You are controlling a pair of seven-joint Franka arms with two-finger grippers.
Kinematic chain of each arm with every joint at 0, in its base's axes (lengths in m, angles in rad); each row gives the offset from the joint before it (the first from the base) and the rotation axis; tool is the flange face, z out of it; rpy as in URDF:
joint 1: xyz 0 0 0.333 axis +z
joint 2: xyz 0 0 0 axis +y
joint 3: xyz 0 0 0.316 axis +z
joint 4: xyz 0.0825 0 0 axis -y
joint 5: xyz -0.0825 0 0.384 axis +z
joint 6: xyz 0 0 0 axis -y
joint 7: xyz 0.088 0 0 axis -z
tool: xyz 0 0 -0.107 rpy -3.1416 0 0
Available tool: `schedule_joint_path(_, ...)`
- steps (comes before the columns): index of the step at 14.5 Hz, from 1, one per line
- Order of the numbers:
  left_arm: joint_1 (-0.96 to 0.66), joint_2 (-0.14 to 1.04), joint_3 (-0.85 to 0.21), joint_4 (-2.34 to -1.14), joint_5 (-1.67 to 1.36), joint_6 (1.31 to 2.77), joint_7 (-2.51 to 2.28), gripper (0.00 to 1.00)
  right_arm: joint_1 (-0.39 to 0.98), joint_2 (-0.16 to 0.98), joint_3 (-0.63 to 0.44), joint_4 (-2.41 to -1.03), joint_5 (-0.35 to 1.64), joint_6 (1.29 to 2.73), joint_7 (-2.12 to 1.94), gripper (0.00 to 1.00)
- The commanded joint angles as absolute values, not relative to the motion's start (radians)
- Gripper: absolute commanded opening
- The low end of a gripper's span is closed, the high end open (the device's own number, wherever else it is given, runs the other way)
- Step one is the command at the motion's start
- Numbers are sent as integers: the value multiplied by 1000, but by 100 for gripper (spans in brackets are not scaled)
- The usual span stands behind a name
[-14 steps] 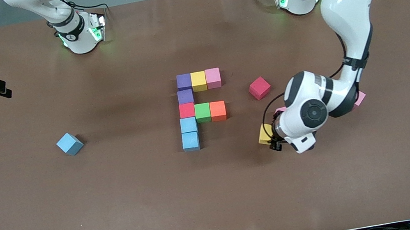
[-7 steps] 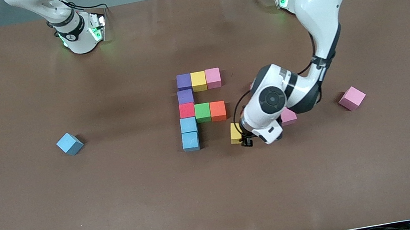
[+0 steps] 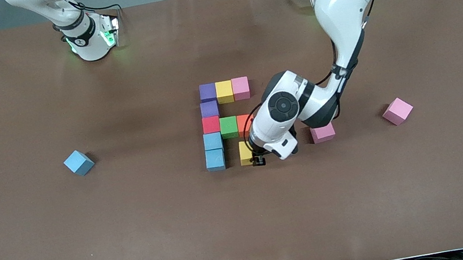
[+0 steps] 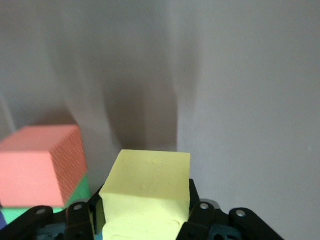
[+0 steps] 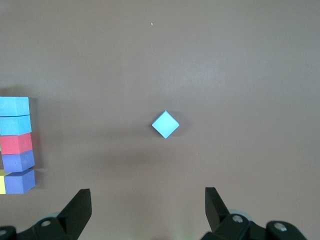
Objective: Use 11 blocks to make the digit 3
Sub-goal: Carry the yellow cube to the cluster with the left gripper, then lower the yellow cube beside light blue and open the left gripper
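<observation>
Left gripper (image 3: 249,154) clamps yellow cube (image 4: 148,187); right gripper (image 5: 147,210) spread wide; digit 3 (image 3: 226,121) has 9 cubes.

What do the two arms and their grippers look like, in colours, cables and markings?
Both arms have glossy white shells with black bands at the joints. The left arm has a round black cap on its wrist and a thin black cable looping beside it. Green lights glow at both bases, and black cables run to them. The left gripper and right gripper have black fingers with small silver screws.
</observation>
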State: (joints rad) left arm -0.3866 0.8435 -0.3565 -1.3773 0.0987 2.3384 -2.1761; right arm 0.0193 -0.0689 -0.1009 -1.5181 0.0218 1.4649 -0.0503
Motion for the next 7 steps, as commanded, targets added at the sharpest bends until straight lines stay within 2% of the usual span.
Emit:
schedule_joint_path(1,-428,919,-341,-1266,87,2345,-2181,15,0,-31,-84,-1471,18,1454,-61,100)
schedule_joint_path(7,-454,963,-342,-1244,87,2382,-2177,15,-26,-25,-38,-1470,21,1460,-55,100)
